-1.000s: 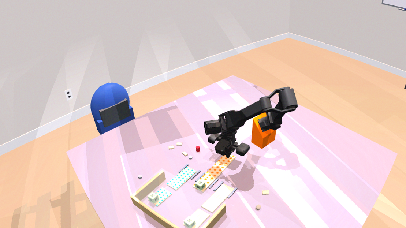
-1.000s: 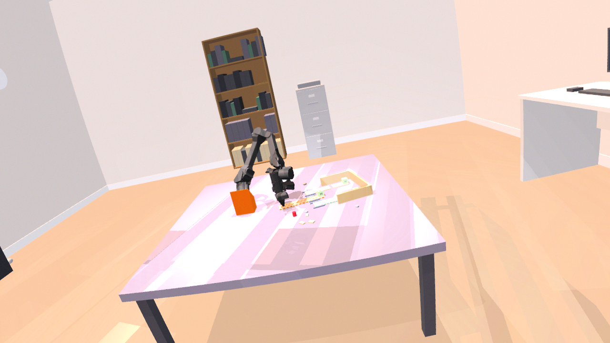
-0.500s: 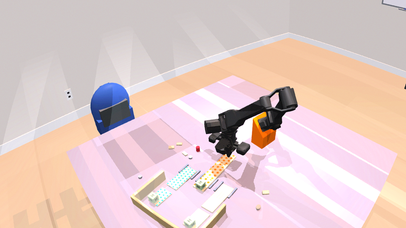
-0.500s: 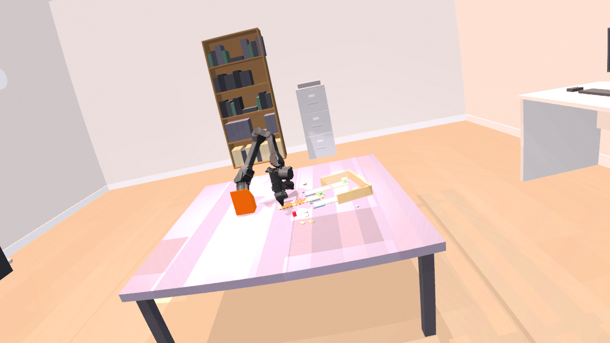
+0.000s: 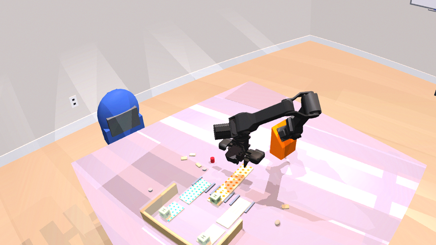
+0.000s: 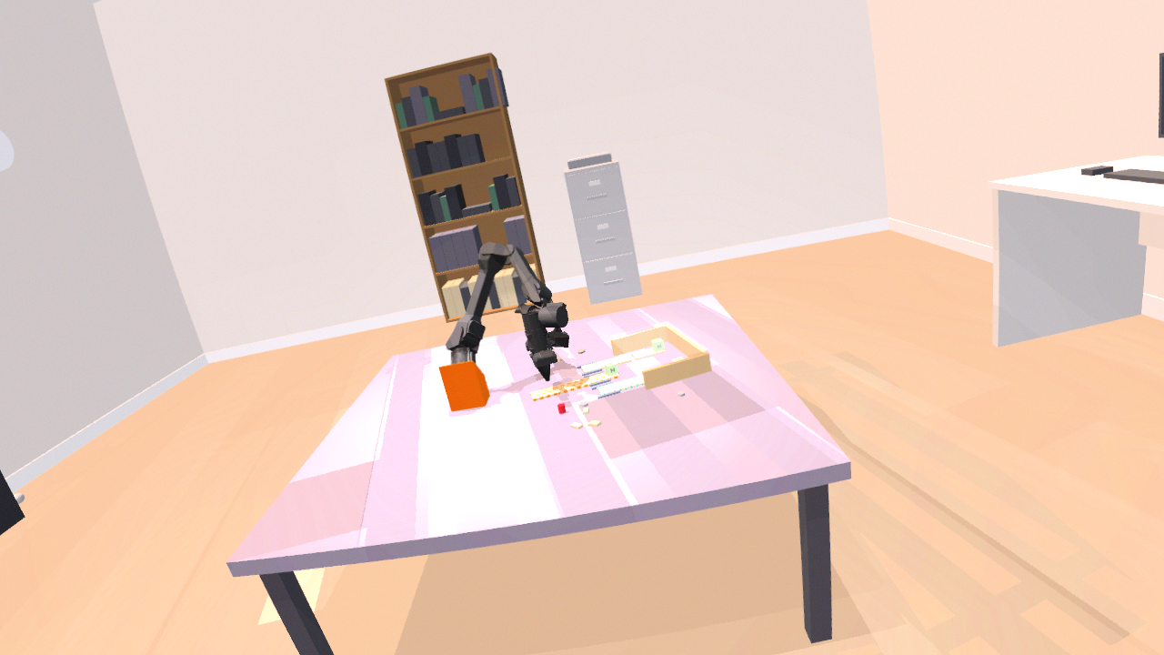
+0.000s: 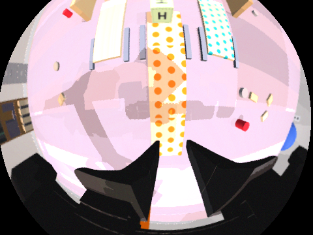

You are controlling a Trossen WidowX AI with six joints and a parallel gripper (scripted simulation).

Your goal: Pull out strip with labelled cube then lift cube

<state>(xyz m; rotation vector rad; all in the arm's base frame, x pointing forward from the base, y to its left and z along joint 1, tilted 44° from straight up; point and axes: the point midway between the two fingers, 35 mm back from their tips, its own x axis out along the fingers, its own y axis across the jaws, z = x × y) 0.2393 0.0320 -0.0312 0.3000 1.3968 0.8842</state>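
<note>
You are looking at a pink striped table [image 5: 348, 189] on which the black arm [image 5: 270, 112] is reaching out from its orange base block [image 5: 283, 144] toward a three-sided wooden frame [image 5: 181, 238] at the near end. Three strips are lying side by side. The orange-dotted strip [image 5: 233, 181] is running in one unbroken piece from under the gripper [image 5: 244, 161] to the frame's open mouth, between short grey guide rails [image 7: 187, 44]. The cyan-dotted strip [image 5: 194, 190] on the left and the plain white strip [image 5: 234, 213] on the right are each showing a gap, with their far pieces lying inside the frame.

The labelled cube [image 7: 162, 10], marked H, is sitting on the far end of the orange-dotted strip, at the frame's mouth; two other H cubes [image 5: 164, 212] are resting on the cut-off pieces inside.

The gripper is hanging just above the strip's near end with its jaws partly parted and nothing between them; in the wrist view the fingertips are flanking that end without pinching it.

Judging by this layout, you are probably finishing the pull-out step: the right strip is extended and released. Reaching the cube, closing on it and raising it are not yet done.
</note>
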